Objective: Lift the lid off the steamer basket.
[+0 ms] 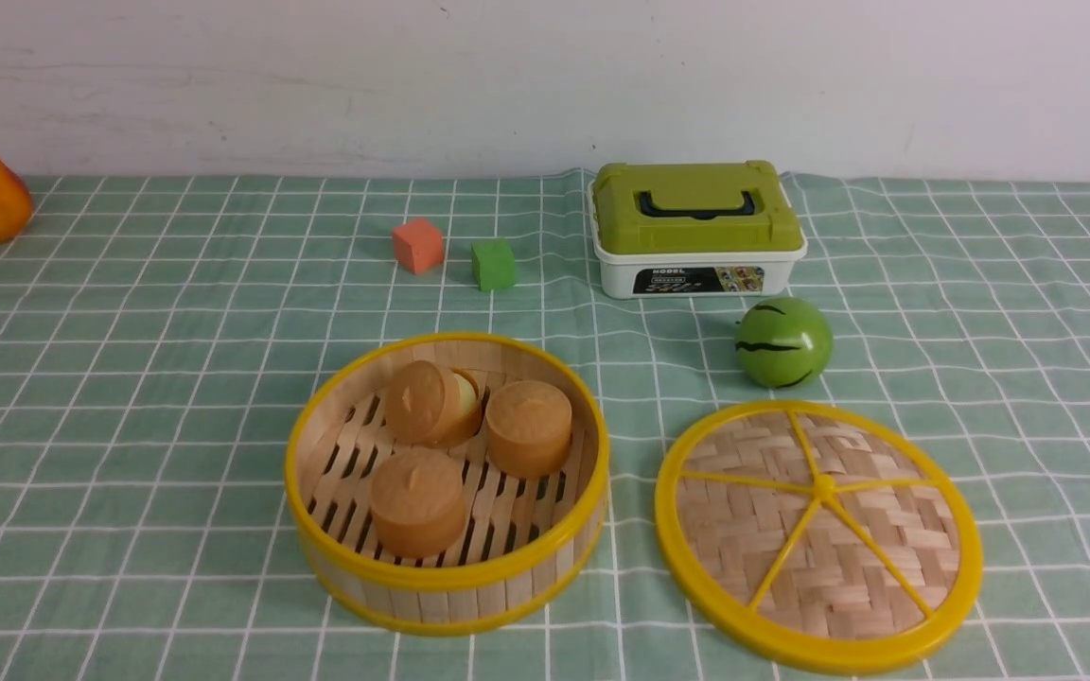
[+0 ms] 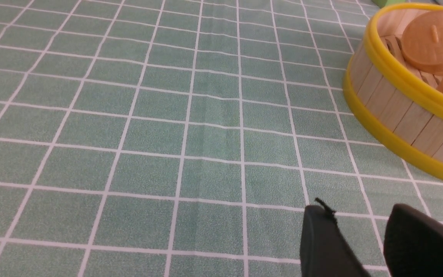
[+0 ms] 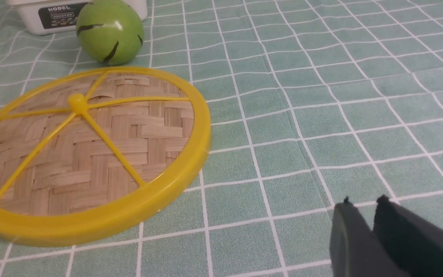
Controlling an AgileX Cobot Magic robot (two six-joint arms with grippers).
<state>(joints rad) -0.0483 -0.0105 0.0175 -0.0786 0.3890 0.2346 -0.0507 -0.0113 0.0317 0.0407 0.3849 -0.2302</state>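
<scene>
The lid [image 1: 819, 534] is seen flat on the cloth, just right of the uncovered steamer basket [image 1: 448, 567]; nothing is gripped. The right gripper [image 3: 363, 204] is seen narrowly parted, the left gripper [image 2: 360, 211] wider.

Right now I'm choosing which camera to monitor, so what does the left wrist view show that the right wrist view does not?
Only the left wrist view shows the round bamboo-slat steamer basket with yellow rims, holding tan round buns, and the left pincer, slightly apart over bare cloth. Only the right wrist view shows the flat woven bamboo lid with yellow spokes lying on the cloth, the green striped ball, the white plastic box, and the right pincer. Both share the green checked tablecloth.
</scene>
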